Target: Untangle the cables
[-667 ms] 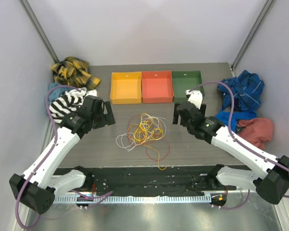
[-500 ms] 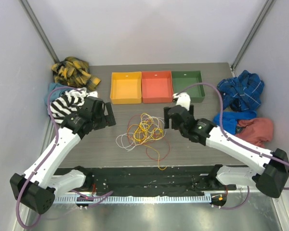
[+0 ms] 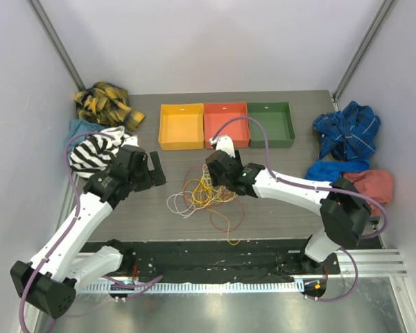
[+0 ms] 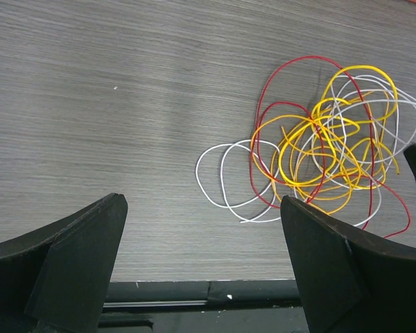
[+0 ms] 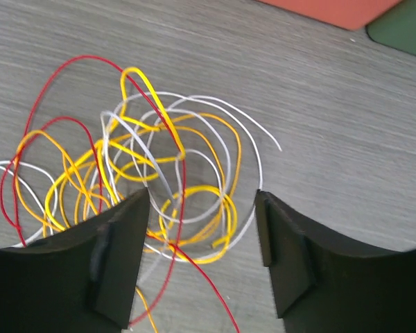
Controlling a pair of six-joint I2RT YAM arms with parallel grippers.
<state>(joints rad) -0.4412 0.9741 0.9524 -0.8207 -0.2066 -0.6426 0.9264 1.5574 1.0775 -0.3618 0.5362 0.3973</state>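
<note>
The cables [image 3: 206,194] lie on the dark table as a loose tangle of white, yellow-orange and red wires; a yellow strand trails toward the front edge. My right gripper [image 3: 213,177] is open and hovers over the tangle's upper right part. In the right wrist view the cables [image 5: 159,173] lie between and ahead of its gripper [image 5: 197,239], with nothing held. My left gripper [image 3: 156,168] is open and empty, left of the tangle. In the left wrist view its gripper [image 4: 201,277] is short of the cables [image 4: 319,149], which lie at the right.
Yellow [image 3: 181,127], red [image 3: 226,125] and green [image 3: 270,125] bins stand in a row behind the tangle. Clothes lie around: plaid [image 3: 105,103] and striped [image 3: 93,149] at the left, blue [image 3: 347,132] and salmon [image 3: 371,186] at the right.
My right arm has swung left from the table's right side to above the tangle. My left arm has barely shifted. The cables have not moved.
</note>
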